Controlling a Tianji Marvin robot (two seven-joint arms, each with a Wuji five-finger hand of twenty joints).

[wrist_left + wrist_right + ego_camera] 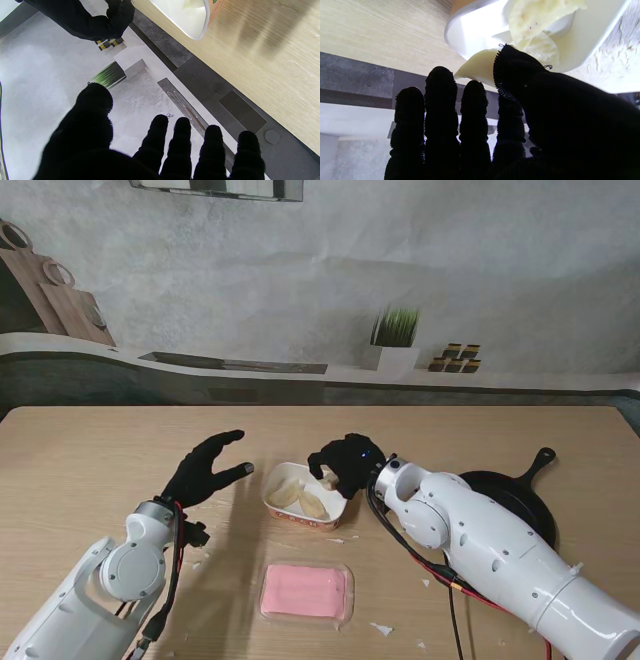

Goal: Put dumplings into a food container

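My right robot hand [345, 463] pinches a dumpling [480, 66] over the food container's [283, 508] far rim, ready to drop it beside two others; the left robot hand [205, 470] waits open, empty, just left.

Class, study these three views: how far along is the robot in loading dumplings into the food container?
Done: at least two dumplings already lie in the food container. In hand: the right hand pinches another dumpling over the container's rim, not yet released. The left hand hovers open beside it, holding nothing. Left: letting that dumpling go; the pink lid lies nearer to me, unused.
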